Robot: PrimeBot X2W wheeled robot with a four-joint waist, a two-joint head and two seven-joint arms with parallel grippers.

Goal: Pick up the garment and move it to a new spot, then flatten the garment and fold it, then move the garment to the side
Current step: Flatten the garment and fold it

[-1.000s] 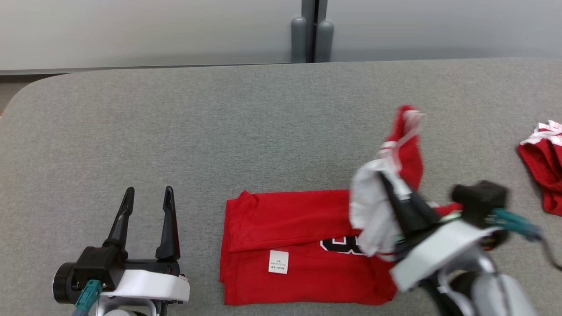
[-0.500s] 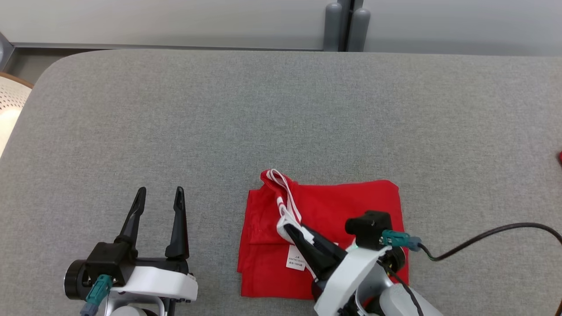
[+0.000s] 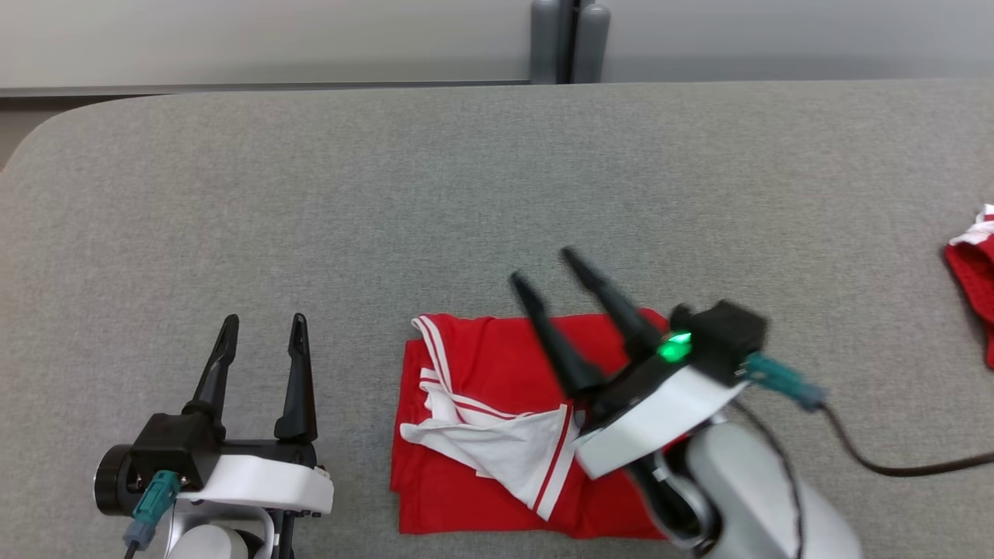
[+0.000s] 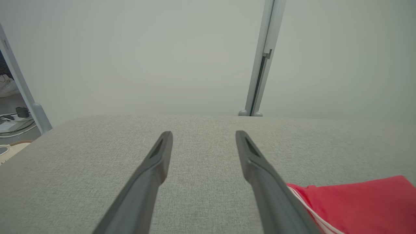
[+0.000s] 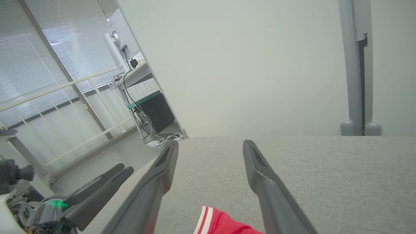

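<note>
Red garment (image 3: 481, 357) 1; red cloth (image 3: 974, 276) 1; left gripper (image 3: 264, 321), right gripper (image 3: 542, 266) spread

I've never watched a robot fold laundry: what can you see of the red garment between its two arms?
The red garment lies folded into a rough rectangle on the grey cloth-covered table. It looks like thin sports fabric; a white, red-striped flap lies across its top. The open right gripper hangs over its far edge, gripping nothing.

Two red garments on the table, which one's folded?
The centre one, a neat rectangle under the right hand; the other lies bunched at the right edge of the table.
</note>
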